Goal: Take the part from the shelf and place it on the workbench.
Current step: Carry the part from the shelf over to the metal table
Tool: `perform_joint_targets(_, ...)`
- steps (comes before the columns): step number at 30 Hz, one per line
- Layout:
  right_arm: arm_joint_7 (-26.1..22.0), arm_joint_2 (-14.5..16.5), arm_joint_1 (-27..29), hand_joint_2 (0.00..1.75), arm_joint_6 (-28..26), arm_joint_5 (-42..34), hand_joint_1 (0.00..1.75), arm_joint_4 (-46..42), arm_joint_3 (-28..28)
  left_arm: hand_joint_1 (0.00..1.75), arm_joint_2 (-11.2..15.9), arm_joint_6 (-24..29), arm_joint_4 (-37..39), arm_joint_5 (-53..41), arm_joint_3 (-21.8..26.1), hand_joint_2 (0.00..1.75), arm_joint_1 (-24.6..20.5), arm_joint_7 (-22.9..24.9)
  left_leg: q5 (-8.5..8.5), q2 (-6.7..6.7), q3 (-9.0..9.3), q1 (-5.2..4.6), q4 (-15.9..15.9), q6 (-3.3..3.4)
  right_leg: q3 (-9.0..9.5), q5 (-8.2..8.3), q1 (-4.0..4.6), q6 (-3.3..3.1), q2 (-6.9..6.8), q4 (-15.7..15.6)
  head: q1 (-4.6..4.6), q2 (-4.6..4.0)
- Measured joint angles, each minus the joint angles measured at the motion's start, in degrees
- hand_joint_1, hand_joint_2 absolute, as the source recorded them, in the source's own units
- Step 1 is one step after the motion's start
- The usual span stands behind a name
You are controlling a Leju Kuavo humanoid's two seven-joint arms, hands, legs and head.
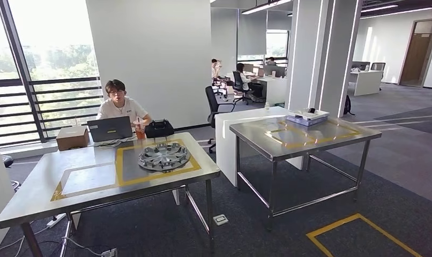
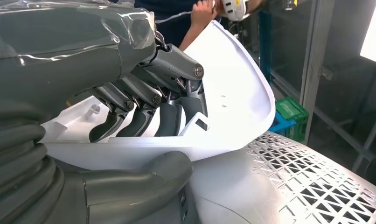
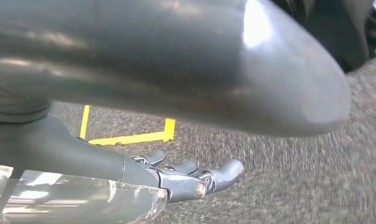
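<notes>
- Left hand point(image 2: 144, 100) grips white part point(image 2: 233, 98); fingers hooked over one edge only, so it could tilt out while carried.
- Right hand point(image 3: 186, 179) hangs empty, fingers extended: no backup.
- Workbench point(image 1: 305, 134) lies at 1 o'clock; misjudged approach risks hitting its edge.

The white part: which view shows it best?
The left wrist view: the white part appears close, with the left hand gripping its edge. The head view looks at tables, the right wrist view at floor and the right hand.

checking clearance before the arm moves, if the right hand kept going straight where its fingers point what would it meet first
Probably nothing solid: past the right hand lies grey carpet, with yellow floor tape off to one side. Depth is unclear.
</notes>
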Motion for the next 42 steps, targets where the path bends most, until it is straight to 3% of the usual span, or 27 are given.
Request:
perform_joint_targets(1, -0.08, 0.02, 0.02, 0.0, 0.27, 0.0, 0.0, -0.18, 0.1, 1.61, 0.07, 0.08, -0.21, 0.14, 0.04, 1.75, 0.1, 0.08, 0.3, -0.93, 0.49, 0.2, -0.59, 0.05, 0.22, -0.15, 0.0, 0.2, -0.09, 0.03, 0.06, 0.02)
perform_joint_targets(3, -0.14, 0.06, 0.1, 0.0, 0.57, -0.02, 0.0, -0.55, 0.31, 1.61, 0.07, 0.37, -0.56, 0.27, 0.11, 1.75, 0.21, 0.2, 1.05, -2.66, 1.64, 0.71, -1.94, 0.28, -0.69, -1.36, -0.02, 0.31, 2.62, 2.54, 0.1, -0.01)
perform_joint_targets(5, -0.08, 0.02, 0.32, 0.0, 0.36, -0.03, 0.0, -0.66, 0.36, 1.61, -0.02, 0.65, -0.68, 0.11, 0.13, 1.75, 0.5, 0.22, 1.42, -4.11, 2.1, 1.02, -2.43, 0.43, -4.39, -3.88, -0.16, 0.17, 6.26, 9.31, 0.26, -0.02)
perform_joint_targets(7, 0.08, -0.09, 0.47, 0.0, -0.51, 0.0, 0.0, -0.64, 0.31, 1.61, -0.05, 0.73, -0.68, -0.36, 0.14, 1.75, 1.01, 0.16, 1.37, -5.47, 2.1, 1.03, -2.4, 0.4, -8.02, -5.18, -0.25, 0.45, 7.24, 14.77, 0.47, 0.01)
perform_joint_targets(8, 0.07, -0.17, 0.44, 0.0, -1.1, 0.02, 0.0, -0.62, 0.29, 1.61, -0.05, 0.73, -0.68, -0.62, 0.14, 1.75, 1.21, 0.11, 1.28, -6.1, 2.15, 1.04, -2.34, 0.32, -8.58, -4.47, -0.35, 0.89, 7.34, 14.69, 0.52, 0.01)
perform_joint_targets(10, -0.09, -0.35, 0.2, 0.0, -2.16, 0.01, 0.0, -0.57, 0.26, 1.61, -0.04, 0.72, -0.68, -1.01, 0.19, 1.75, 1.39, 0.02, 0.86, -6.93, 2.28, 1.14, -1.94, -0.08, -6.62, -0.72, -0.77, 2.1, 7.4, 8.41, 0.62, 0.01)
perform_joint_targets(12, -0.2, -0.45, -0.13, 0.0, -2.71, 0.0, 0.0, -0.48, 0.23, 1.61, -0.03, 0.71, -0.67, -1.19, 0.24, 1.75, 1.42, -0.05, 0.24, -7.33, 2.24, 1.08, -1.26, -0.65, -4.14, 2.26, -0.97, 2.63, 7.59, 2.2, 0.74, 0.01)
perform_joint_targets(13, -0.21, -0.46, -0.24, 0.0, -2.8, 0.0, 0.0, -0.44, 0.22, 1.61, -0.03, 0.7, -0.67, -1.22, 0.26, 1.75, 1.43, -0.07, 0.03, -7.39, 2.19, 1.01, -1.0, -0.84, -3.58, 2.81, -0.98, 2.64, 7.68, 0.87, 0.77, 0.01)
perform_joint_targets(16, -0.22, -0.43, -0.31, 0.0, -2.83, 0.0, 0.0, -0.38, 0.22, 1.61, -0.02, 0.7, -0.67, -1.23, 0.27, 1.75, 1.44, -0.09, -0.12, -7.43, 2.11, 0.88, -0.85, -1.0, -3.6, 2.81, -0.86, 2.45, 7.76, 0.81, 0.8, 0.01)
perform_joint_targets(18, -0.11, -0.49, -0.43, 0.0, -2.93, 0.0, 0.0, -0.28, 0.22, 1.61, 0.05, 0.66, -0.68, -1.28, 0.31, 1.75, 1.43, -0.13, -0.32, -7.47, 1.97, 0.87, -0.63, -1.15, -3.39, 2.85, -0.71, 1.56, 7.71, 0.6, 0.65, 0.01)
perform_joint_targets(19, 0.0, -0.56, -0.49, 0.0, -2.99, 0.0, 0.0, -0.12, 0.26, 1.61, 0.13, 0.62, -0.7, -1.32, 0.34, 1.75, 1.39, -0.17, -0.95, -7.07, 1.63, 0.96, 0.18, -1.48, -3.12, 2.79, -0.78, 0.81, 7.49, 0.45, 0.49, 0.01)
perform_joint_targets(20, 0.11, -0.63, -0.53, 0.0, -3.04, 0.0, 0.0, 0.04, 0.29, 1.61, 0.19, 0.58, -0.71, -1.34, 0.36, 1.75, 1.35, -0.21, -2.05, -6.47, 0.82, 1.14, 1.98, -1.89, -2.81, 2.68, -0.84, 0.01, 7.2, 0.35, 0.34, 0.01)
perform_joint_targets(22, 0.22, -0.69, -0.51, 0.0, -3.06, 0.0, 0.0, 0.36, 0.3, 1.61, 0.28, 0.53, -0.72, -1.33, 0.36, 1.75, 1.28, -0.24, -5.47, -5.01, -2.52, 1.63, 8.8, -2.82, -2.41, 2.36, -0.99, -0.83, 6.57, 0.25, 0.17, 0.01)
perform_joint_targets(24, 0.26, -0.68, -0.56, 0.0, -3.06, 0.0, 0.0, 0.46, 0.02, 1.61, 0.31, 0.52, -0.7, -1.21, 0.34, 1.75, 1.3, -0.19, -7.47, -4.41, -6.24, 2.0, 15.32, -3.14, -2.31, 2.17, -0.88, -1.01, 6.15, 0.26, 0.14, 0.01)
perform_joint_targets(25, 0.31, -0.66, -0.64, 0.0, -3.06, 0.0, 0.0, 0.48, -0.21, 1.61, 0.32, 0.52, -0.69, -1.13, 0.32, 1.75, 1.3, -0.16, -7.02, -4.29, -6.94, 2.1, 16.06, -3.12, -2.22, 2.08, -0.81, -1.03, 5.96, 0.26, 0.12, 0.01)
perform_joint_targets(27, 0.4, -0.58, -0.79, 0.0, -3.06, 0.0, 0.0, 0.48, -0.61, 1.61, 0.33, 0.52, -0.69, -1.02, 0.31, 1.75, 1.24, -0.12, -3.37, -4.09, -4.87, 2.04, 11.06, -2.51, -1.82, 1.87, -0.58, -1.05, 5.76, 0.23, 0.07, 0.01)
perform_joint_targets(29, 0.42, -0.2, -0.89, 0.0, -3.06, 0.0, 0.0, 0.47, -0.9, 1.61, 0.33, 0.52, -0.73, -0.97, 0.3, 1.75, 1.0, -0.1, -0.23, -3.12, -1.11, 1.35, 3.35, -1.02, -1.48, 1.68, -0.44, -0.95, 5.67, 0.15, 0.09, 0.0)
perform_joint_targets(31, 0.36, 0.27, -0.95, 0.0, -2.86, 0.0, 0.0, 0.39, -1.2, 1.61, 0.36, 0.49, -0.76, -1.01, 0.28, 1.75, 0.47, -0.19, 0.24, -2.37, 0.46, 0.55, -0.03, 0.04, -1.44, 1.58, -0.57, -0.56, 5.37, 0.02, 0.05, 0.01)
perform_joint_targets(33, 0.23, 0.57, -1.01, 0.0, -2.56, 0.0, 0.0, 0.19, -1.44, 1.61, 0.43, 0.27, -0.69, -1.07, 0.28, 1.75, -0.31, -0.48, 0.36, -2.8, 0.91, 0.53, -0.92, 0.26, -1.31, 1.53, -0.6, -0.03, 4.92, -0.19, -0.06, 0.02)
perform_joint_targets(35, 0.1, 0.73, -1.1, 0.0, -2.42, -0.01, 0.0, 0.0, -1.6, 1.61, 0.44, -0.11, -0.52, -1.04, 0.3, 1.75, -1.05, -0.76, 1.05, -3.3, 2.08, 0.92, -2.43, 0.34, -1.73, 0.87, -0.51, 0.27, 5.51, 1.08, 0.02, 0.01)
perform_joint_targets(39, 0.02, 0.61, -1.09, 0.0, -2.37, 0.01, 0.0, -0.1, -2.21, 1.61, 0.29, -0.57, 0.08, -0.99, 0.26, 1.75, -1.73, -0.99, 1.5, -4.21, 2.79, 1.19, -3.19, 0.4, -8.44, -3.47, -0.79, 0.63, 7.32, 13.42, 0.38, 0.0)
perform_joint_targets(40, 0.02, 0.57, -1.07, 0.0, -2.35, 0.01, 0.0, -0.14, -2.33, 1.61, 0.28, -0.64, 0.2, -1.05, 0.23, 1.75, -1.73, -0.98, 1.42, -4.49, 2.79, 1.23, -3.12, 0.31, -9.43, -3.4, -0.93, 1.07, 7.37, 14.63, 0.39, 0.0)
perform_joint_targets(41, 0.0, 0.54, -1.05, 0.0, -2.34, 0.01, 0.0, -0.17, -2.43, 1.61, 0.28, -0.7, 0.29, -1.16, 0.19, 1.75, -1.74, -0.93, 1.28, -4.74, 2.8, 1.31, -2.96, 0.15, -9.31, -2.43, -1.1, 1.66, 7.37, 13.62, 0.44, 0.01)
perform_joint_targets(42, -0.02, 0.53, -1.05, 0.0, -2.33, 0.01, 0.0, -0.22, -2.5, 1.61, 0.28, -0.73, 0.35, -1.37, 0.17, 1.75, -1.74, -0.85, 1.04, -4.97, 2.8, 1.45, -2.65, -0.13, -8.0, -0.71, -1.34, 2.34, 7.37, 10.35, 0.5, 0.01)
